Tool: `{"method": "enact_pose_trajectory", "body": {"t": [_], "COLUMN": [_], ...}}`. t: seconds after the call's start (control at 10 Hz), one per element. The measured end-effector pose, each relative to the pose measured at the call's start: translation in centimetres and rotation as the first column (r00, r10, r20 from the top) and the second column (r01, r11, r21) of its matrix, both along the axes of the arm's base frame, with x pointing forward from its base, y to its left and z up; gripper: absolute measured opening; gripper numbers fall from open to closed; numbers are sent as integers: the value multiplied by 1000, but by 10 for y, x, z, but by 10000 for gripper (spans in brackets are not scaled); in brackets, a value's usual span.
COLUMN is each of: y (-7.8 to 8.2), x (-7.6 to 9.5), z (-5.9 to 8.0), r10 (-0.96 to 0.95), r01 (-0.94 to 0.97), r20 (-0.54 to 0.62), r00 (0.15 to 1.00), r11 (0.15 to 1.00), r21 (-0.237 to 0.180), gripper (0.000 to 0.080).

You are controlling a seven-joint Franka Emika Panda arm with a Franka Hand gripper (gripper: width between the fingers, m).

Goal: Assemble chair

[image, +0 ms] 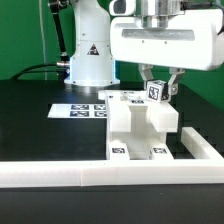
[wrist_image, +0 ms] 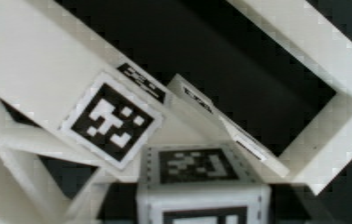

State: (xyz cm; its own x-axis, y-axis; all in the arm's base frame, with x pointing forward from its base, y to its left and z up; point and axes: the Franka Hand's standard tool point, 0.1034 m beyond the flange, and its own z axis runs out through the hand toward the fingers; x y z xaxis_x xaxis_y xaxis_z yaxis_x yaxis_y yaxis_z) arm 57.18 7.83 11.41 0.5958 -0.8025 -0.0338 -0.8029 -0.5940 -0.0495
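Step in hand: you look to be fitting a small white square plastic piece with black-and-white tags onto the partly built white plastic toy chair. My read, not certain.
Fingers: the gripper comes down from above, and its fingers seem clamped on that tagged piece. The far finger is mostly hidden, so the grip is judged.
Held piece: between the fingers, tilted, just above the chair's upper edge. Can't tell if it touches yet.
Chair: directly below the fingers, standing on the black worktop, its chunky slab and posts pressed against the long plain white rail that runs nearer the camera than the fingers.
Wrist view: the tagged piece fills the foreground between the fingers, with white chair bars and another tag face close beyond. Seating point not visible.
Marker board: thin flat white marker board lies beyond the chair, to the exterior view's left of the fingers, apart.
Next move calls for: squaring the tilted piece to its seat, then a turn to screw it on. Misalignment could jam it.
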Motion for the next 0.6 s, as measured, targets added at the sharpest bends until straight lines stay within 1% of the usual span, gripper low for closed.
{"method": "enact_pose_trajectory", "body": {"t": [0.3,0.5,0.6], "y": [4,5,6], "x": [0,0,0], "z": [0,0,0], "r10": [-259,-352,-362], "r01": [260,353,362], "r20": [-18,-25,-25], "r00": [966,935,932], "r11": [966,936,932], "r21": [14,15,15], "gripper": [288,288,288]}}
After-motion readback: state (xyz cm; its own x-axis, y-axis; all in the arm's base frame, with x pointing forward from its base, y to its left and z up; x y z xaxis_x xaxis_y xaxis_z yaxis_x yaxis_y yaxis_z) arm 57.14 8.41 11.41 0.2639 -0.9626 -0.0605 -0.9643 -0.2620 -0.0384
